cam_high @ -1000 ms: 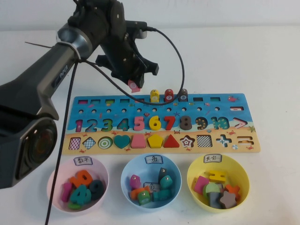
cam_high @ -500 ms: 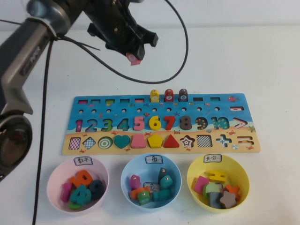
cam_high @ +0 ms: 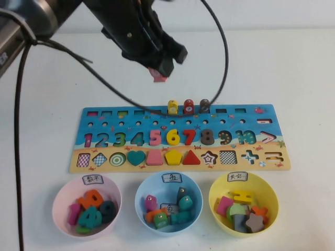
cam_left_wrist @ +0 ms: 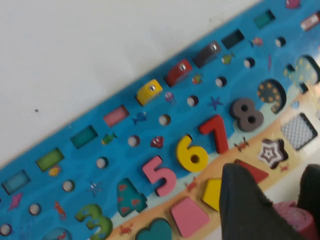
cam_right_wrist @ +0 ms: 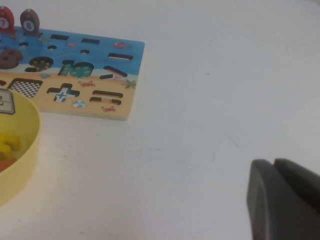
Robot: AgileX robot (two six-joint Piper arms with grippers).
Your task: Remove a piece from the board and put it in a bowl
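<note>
My left gripper (cam_high: pixel 158 72) is shut on the pink peg (cam_high: pixel 157 75) and holds it in the air beyond the far edge of the board (cam_high: pixel 178 137), left of the yellow, red and brown pegs standing in the top row. In the left wrist view the pink peg (cam_left_wrist: pixel 295 220) sits between the dark fingers (cam_left_wrist: pixel 247 205) above the board (cam_left_wrist: pixel 100 150). The light blue bowl (cam_high: pixel 168 203), labelled on its rim, stands in front of the board's middle with several pieces in it. My right gripper (cam_right_wrist: pixel 274 165) is shut and empty, low over bare table right of the board; it is out of the high view.
A pink bowl (cam_high: pixel 87 206) stands front left and a yellow bowl (cam_high: pixel 243 203) front right, both holding pieces. The yellow bowl's rim (cam_right_wrist: pixel 20 155) and the board's right end (cam_right_wrist: pixel 100 75) show in the right wrist view. White table lies all around.
My left gripper has lifted the pink peg higher and shifted slightly right. The right arm has not moved.
</note>
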